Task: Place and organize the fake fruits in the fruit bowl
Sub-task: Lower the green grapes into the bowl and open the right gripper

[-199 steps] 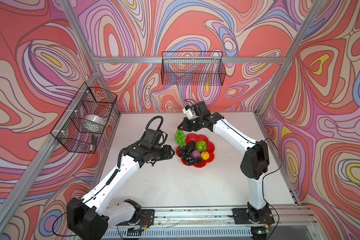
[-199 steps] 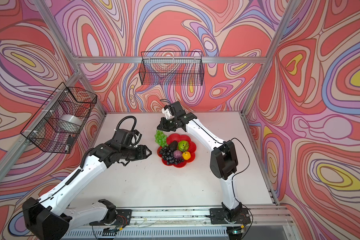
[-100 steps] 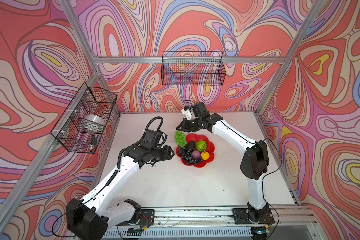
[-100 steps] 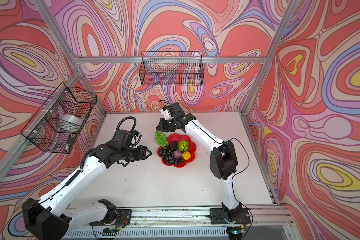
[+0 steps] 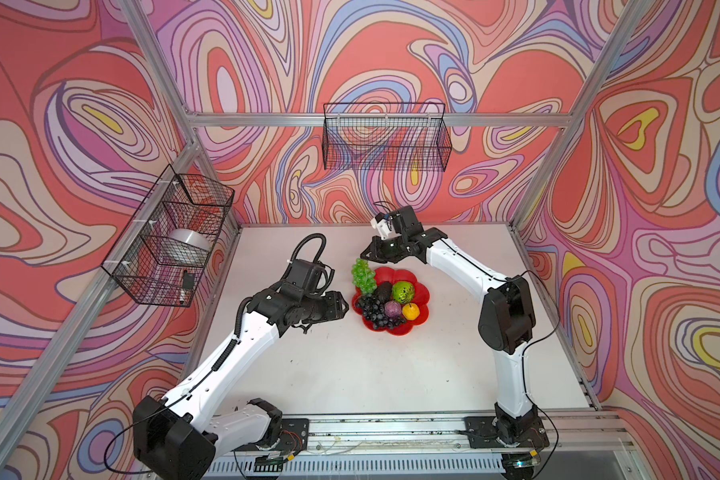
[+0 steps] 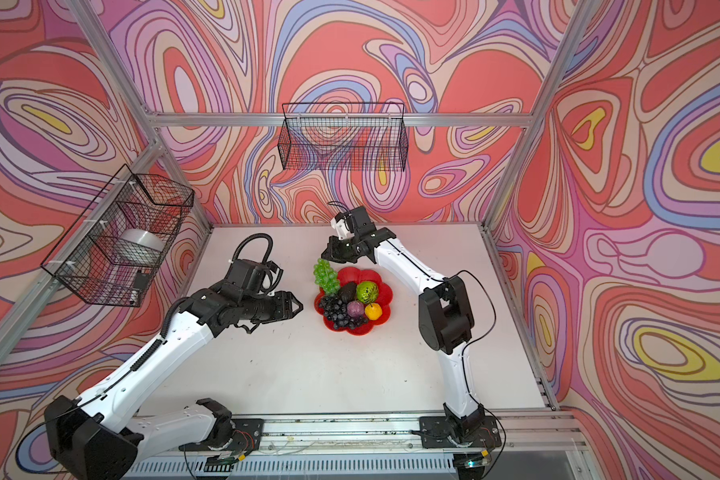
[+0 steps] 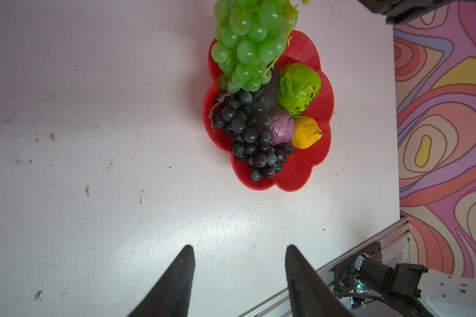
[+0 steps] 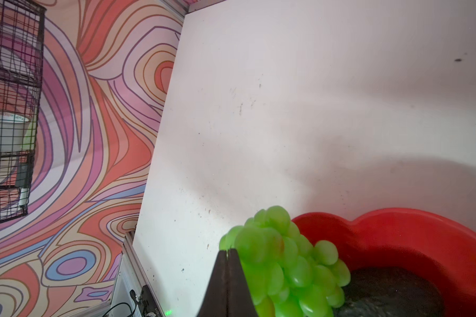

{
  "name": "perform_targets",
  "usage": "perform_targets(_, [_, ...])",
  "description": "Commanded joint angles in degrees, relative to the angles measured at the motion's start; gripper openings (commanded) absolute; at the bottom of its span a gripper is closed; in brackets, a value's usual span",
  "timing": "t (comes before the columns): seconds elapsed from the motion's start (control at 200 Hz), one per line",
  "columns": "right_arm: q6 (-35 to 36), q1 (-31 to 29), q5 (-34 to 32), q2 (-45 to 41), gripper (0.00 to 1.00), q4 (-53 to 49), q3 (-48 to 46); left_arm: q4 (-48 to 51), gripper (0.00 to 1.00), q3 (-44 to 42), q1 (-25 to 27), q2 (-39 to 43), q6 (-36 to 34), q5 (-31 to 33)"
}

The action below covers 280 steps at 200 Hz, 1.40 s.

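Note:
The red flower-shaped fruit bowl (image 5: 421, 291) (image 6: 385, 291) (image 7: 308, 55) (image 8: 410, 241) lies mid-table. In it are a dark purple grape bunch (image 5: 373, 309), a blackish avocado (image 5: 383, 291), a lime-green lumpy fruit (image 5: 403, 291), a small purple ball (image 5: 393, 309) and a yellow-orange fruit (image 5: 411, 311). The green grape bunch (image 5: 363, 276) (image 6: 326, 275) (image 7: 248, 46) (image 8: 286, 260) hangs upright over the bowl's far left rim. My right gripper (image 5: 364, 254) (image 6: 325, 255) (image 8: 227, 251) is shut on its top. My left gripper (image 5: 344, 307) (image 6: 298, 307) (image 7: 238, 252) is open and empty, just left of the bowl.
A black wire basket (image 5: 171, 241) on the left wall holds a silver bowl (image 5: 190, 241). Another wire basket (image 5: 385, 137) hangs on the back wall. The metal rail (image 5: 391, 428) with both arm bases runs along the table's front edge.
The right wrist has shifted slightly to the right above the bowl's far rim. The green bunch and the left arm have stayed about where they were.

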<state>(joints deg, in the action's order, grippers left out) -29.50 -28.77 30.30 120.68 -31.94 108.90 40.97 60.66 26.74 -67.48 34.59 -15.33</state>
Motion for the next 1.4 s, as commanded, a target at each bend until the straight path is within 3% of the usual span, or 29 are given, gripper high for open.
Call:
perform_targets(0.0, [1.2, 1.4, -0.6, 0.6, 0.00, 2.0, -1.6, 0.6, 0.56, 0.6, -0.1, -0.9, 0.7, 0.3])
perform_targets(0.235, [1.5, 3.0, -0.4, -0.3, 0.00, 3.4, -4.6, 0.3, 0.57, 1.3, -0.1, -2.3, 1.0, -0.4])
perform_targets(0.886, [4.1, 3.7, -11.3, -8.9, 0.00, 1.4, -15.5, -0.2, 0.56, 1.6, -0.1, -4.0, 0.3, -1.1])
perform_targets(1.397, [6.0, 3.6, -12.1, -7.2, 0.00, 0.3, -17.7, -1.4, 0.56, 0.8, -0.1, -4.6, 1.0, -1.5])
